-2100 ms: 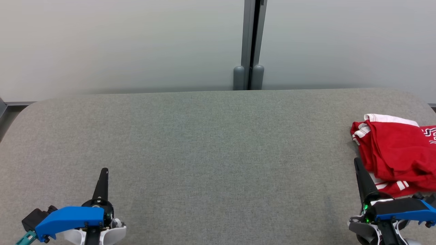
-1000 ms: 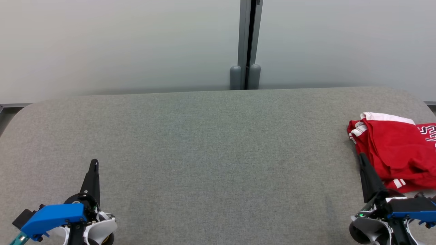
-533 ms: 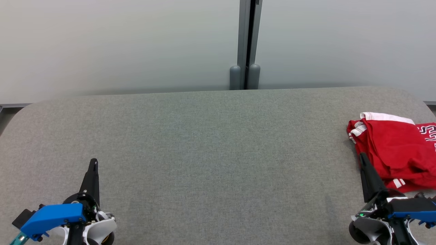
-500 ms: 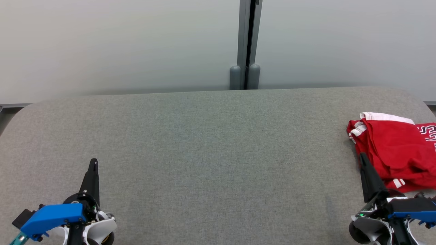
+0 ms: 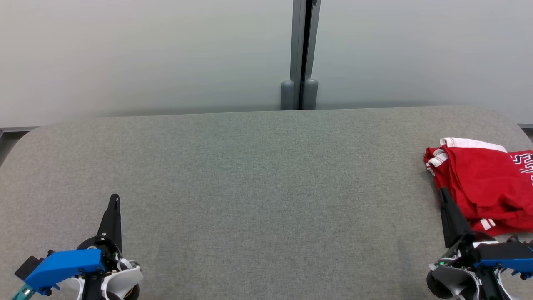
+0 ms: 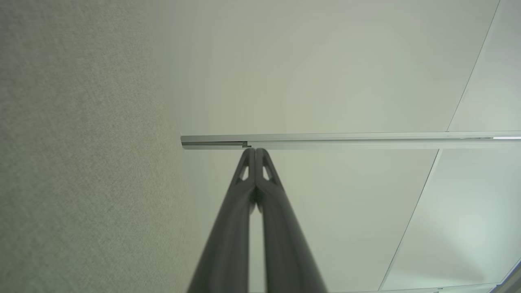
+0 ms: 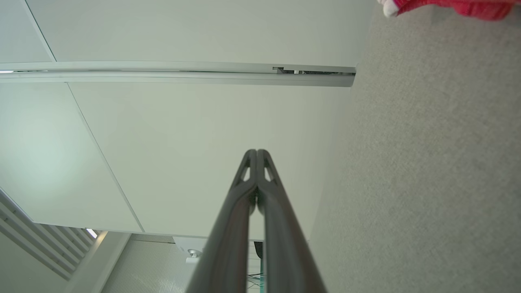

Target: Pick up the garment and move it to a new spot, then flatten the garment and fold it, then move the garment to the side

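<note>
Grey fabric covers the tabletop (image 5: pixel 250 187), whose right end carries the red garment (image 5: pixel 483 187), loosely folded and seemingly set aside as finished, while the left pincer (image 5: pixel 114 199) and right pincer (image 5: pixel 443 192) are held well above the table, both pinched shut on nothing, apparently parked.

Premises: an indoor test room or laboratory of office type. Evidence: a broad work table covered in grey woven fabric, with rounded corners (image 5: pixel 250 175), stands close against plain pale partition panels (image 5: pixel 125 54). The panels meet at a grey metal upright post (image 5: pixel 297 41) with two rounded grey caps (image 5: pixel 287 95) at its foot. The right wrist view shows a pale slatted ceiling section (image 7: pixel 40 248) and what appears to be a small ceiling-mounted fixture (image 7: pixel 194 253), too blurred to identify.
</note>
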{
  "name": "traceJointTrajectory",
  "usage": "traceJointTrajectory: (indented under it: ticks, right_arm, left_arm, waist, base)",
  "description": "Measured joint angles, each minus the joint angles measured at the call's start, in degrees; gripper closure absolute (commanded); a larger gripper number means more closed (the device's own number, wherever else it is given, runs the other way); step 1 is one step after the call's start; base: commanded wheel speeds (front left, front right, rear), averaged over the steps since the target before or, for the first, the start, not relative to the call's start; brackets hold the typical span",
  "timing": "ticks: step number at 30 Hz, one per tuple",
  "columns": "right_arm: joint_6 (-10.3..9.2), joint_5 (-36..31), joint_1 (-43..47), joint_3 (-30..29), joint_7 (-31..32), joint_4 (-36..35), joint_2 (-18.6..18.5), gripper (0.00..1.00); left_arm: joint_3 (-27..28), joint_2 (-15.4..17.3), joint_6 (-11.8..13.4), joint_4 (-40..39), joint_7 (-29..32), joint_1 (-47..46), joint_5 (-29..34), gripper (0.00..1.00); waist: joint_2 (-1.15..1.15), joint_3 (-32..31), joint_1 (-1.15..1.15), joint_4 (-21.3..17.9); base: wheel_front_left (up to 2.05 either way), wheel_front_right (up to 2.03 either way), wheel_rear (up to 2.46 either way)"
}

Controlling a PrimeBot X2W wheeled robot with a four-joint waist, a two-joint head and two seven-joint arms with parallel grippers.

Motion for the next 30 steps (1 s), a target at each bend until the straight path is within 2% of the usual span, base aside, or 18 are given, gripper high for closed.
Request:
traceJointTrajectory:
  ticks: [30]
  right_arm:
    - [0.00, 0.0, 0.0, 0.0, 0.0, 0.0, 0.0, 1.00]
  left_arm:
    - [0.0, 0.0, 0.0, 0.0, 0.0, 0.0, 0.0, 1.00]
  waist:
    - [0.00, 0.0, 0.00, 0.0]
  base:
    - [0.00, 0.00, 0.00]
